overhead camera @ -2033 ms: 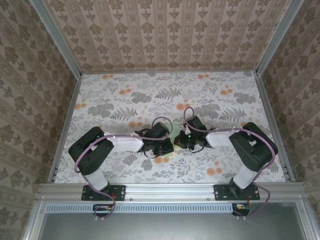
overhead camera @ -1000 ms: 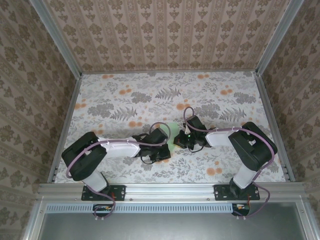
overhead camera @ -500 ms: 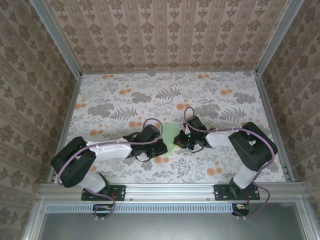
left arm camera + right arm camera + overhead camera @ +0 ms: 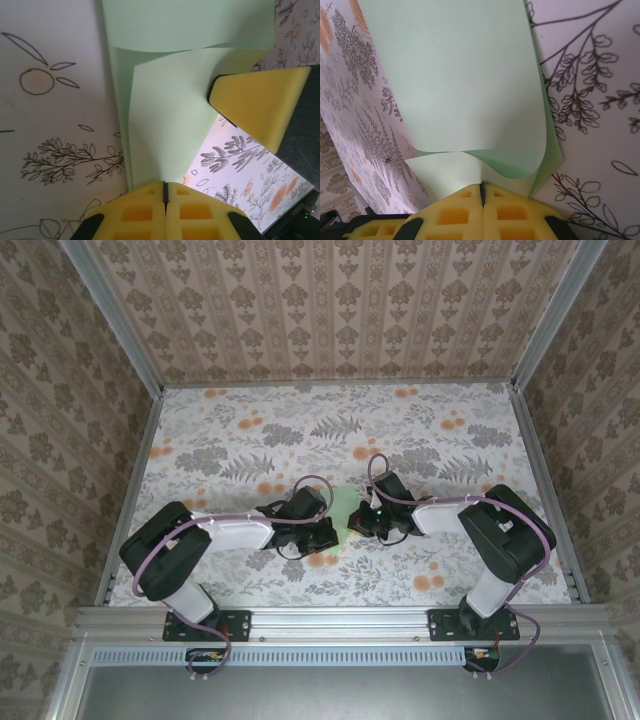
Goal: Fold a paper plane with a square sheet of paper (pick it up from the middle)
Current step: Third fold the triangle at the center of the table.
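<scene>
The square sheet of paper (image 4: 342, 508), pale mint green, lies between the two grippers, doubled over with a loose curved flap. In the left wrist view the paper (image 4: 165, 125) runs into the closed yellow pads of my left gripper (image 4: 165, 186), which is shut on its edge. In the right wrist view the curled paper (image 4: 455, 75) meets my right gripper (image 4: 482, 186), also shut on it. The right gripper's fingertip (image 4: 255, 105) touches the flap's side edge. From above, the left gripper (image 4: 326, 531) and right gripper (image 4: 358, 524) nearly meet. The paper has no dart shape.
The floral-patterned tabletop (image 4: 300, 440) stretches beyond the grippers to patterned walls on three sides. An aluminium rail (image 4: 340, 620) runs along the near edge by the arm bases. Cables loop over both forearms.
The left arm's elbow swung out to the left and partly back. Its gripper shifted slightly away from me, and more of the green paper now shows between the grippers. The right arm stayed put.
</scene>
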Action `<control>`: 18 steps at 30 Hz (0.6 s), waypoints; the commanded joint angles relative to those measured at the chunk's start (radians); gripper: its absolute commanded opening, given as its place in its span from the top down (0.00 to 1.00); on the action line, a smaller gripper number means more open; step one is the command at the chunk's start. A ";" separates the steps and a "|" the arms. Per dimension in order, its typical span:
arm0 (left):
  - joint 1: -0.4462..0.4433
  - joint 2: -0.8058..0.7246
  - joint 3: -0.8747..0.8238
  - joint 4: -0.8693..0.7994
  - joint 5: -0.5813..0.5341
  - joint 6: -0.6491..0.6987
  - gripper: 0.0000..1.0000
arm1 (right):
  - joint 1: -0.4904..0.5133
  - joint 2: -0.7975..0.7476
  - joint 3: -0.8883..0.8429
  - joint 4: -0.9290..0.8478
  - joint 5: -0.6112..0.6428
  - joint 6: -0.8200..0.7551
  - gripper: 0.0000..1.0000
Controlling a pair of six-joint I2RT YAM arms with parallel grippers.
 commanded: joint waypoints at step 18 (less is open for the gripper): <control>-0.011 0.054 0.060 -0.189 -0.027 0.087 1.00 | 0.097 -0.055 0.018 -0.118 0.043 -0.213 0.97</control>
